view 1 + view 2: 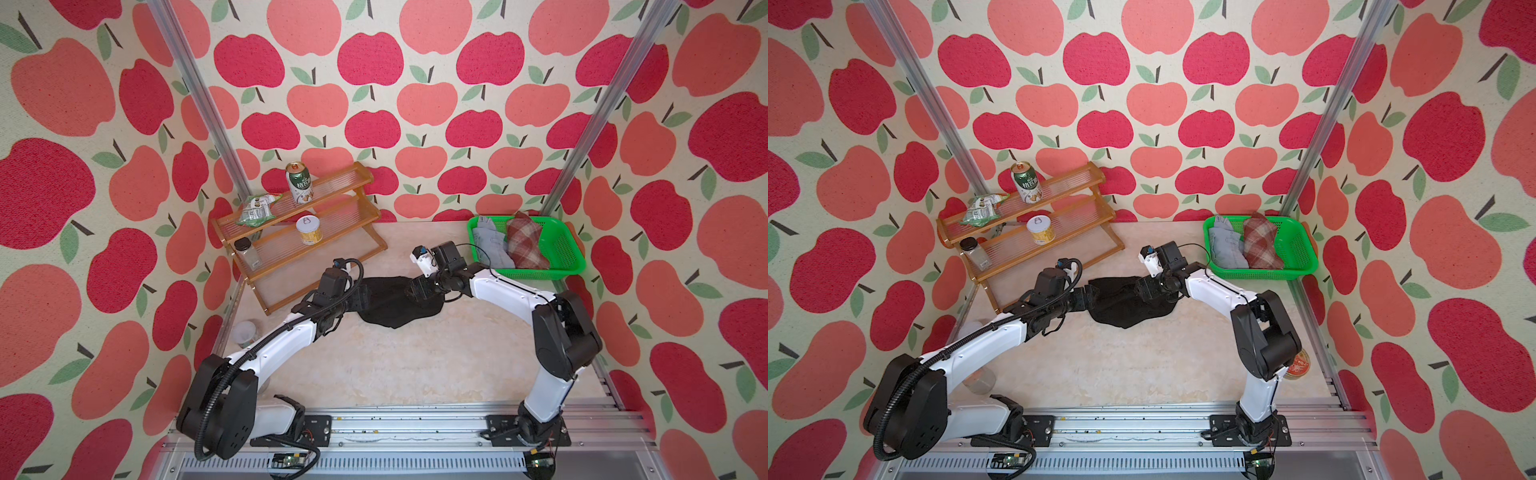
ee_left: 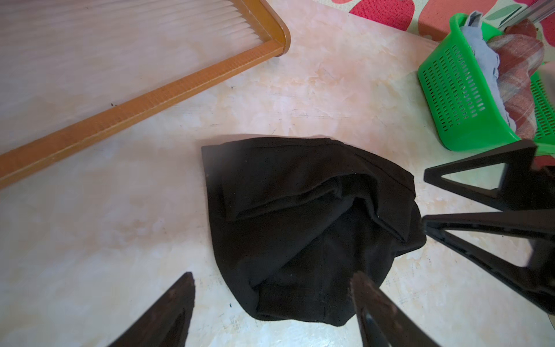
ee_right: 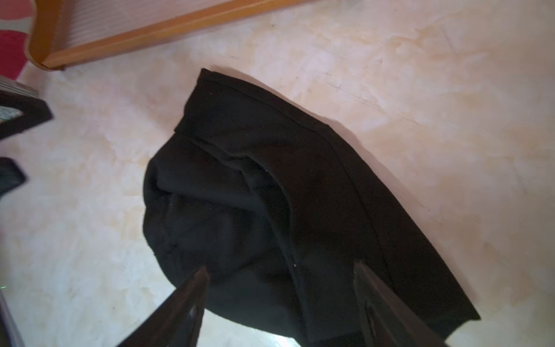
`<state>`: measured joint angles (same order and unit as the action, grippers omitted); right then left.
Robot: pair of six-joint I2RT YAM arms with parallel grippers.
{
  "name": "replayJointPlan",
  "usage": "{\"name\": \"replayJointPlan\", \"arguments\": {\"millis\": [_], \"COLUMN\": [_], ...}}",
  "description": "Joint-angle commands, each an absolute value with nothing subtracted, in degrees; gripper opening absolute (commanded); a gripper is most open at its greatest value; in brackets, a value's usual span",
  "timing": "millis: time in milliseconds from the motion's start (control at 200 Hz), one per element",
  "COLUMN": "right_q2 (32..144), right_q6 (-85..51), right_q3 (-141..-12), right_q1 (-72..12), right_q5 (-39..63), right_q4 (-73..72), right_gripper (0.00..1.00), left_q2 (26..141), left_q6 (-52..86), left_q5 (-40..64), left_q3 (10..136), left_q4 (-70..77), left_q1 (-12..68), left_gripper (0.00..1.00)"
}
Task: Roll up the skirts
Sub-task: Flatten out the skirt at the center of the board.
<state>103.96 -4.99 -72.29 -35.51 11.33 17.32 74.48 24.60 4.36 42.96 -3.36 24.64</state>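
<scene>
Black skirt (image 1: pixel 395 305) crumpled mid-table between left gripper (image 2: pixel 273 281) and right gripper (image 3: pixel 280 272), both with jaws spread wide over the cloth and holding nothing; beyond, green basket (image 1: pixel 559 253) against the back wall containing denim skirt (image 1: pixel 490 245) beside plaid skirt (image 1: pixel 525 243)

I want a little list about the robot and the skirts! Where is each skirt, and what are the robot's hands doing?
black skirt: on the table, loosely folded and rumpled, not rolled
denim skirt: in the green basket
plaid skirt: in the same basket, beside the denim skirt
left gripper: open, over one end of the black skirt, holding nothing
right gripper: open, over the other end of the black skirt, holding nothing
shelf: at the back of the table, with two cans, a jar and a packet on it
</scene>
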Motion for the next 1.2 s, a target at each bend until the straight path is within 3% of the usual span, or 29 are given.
{"name": "replayJointPlan", "arguments": {"millis": [0,500,565,645,680,850,1020,1196], "right_q2": [106.55,115.92,116.21,114.67,113.59,107.02,100.18,98.29], "right_q6": [-0.86,-4.25,-5.18,-6.46,-6.71,-7.11,-6.74,-6.01], "right_q3": [-72.29,-75.35,-75.65,-74.87,-74.61,-74.97,-76.2,-79.15], "right_q1": [-36.06,-39.74,-39.64,-39.14,-38.91,-38.7,-38.67,-37.58], "right_q5": [6.3,-4.03,-5.83,-6.77,-6.49,-0.52,5.61,9.94], "right_q4": [19.8,17.05,17.53,17.09,16.9,18.1,20.39,24.95], "right_gripper": [0.76,0.65,0.51,0.22,0.17,0.16,0.16,0.16], "left_q2": [73.39,75.42,75.39,75.11,75.06,74.15,68.42,70.43], "left_q6": [25.14,25.48,25.57,25.55,25.46,23.84,21.27,21.46], "left_q5": [3.51,5.35,5.36,5.28,5.28,5.88,7.4,14.04], "left_q3": [42.11,42.46,42.23,41.85,41.75,41.83,36.15,35.02], "left_q4": [-3.24,-2.1,-1.94,-1.93,-1.96,-1.55,8.0,13.19], "left_q1": [24.0,22.59,22.5,22.32,22.24,21.96,22.43,22.19], "left_gripper": [0.83,0.84,0.84,0.84,0.84,0.84,0.85,0.86]}}
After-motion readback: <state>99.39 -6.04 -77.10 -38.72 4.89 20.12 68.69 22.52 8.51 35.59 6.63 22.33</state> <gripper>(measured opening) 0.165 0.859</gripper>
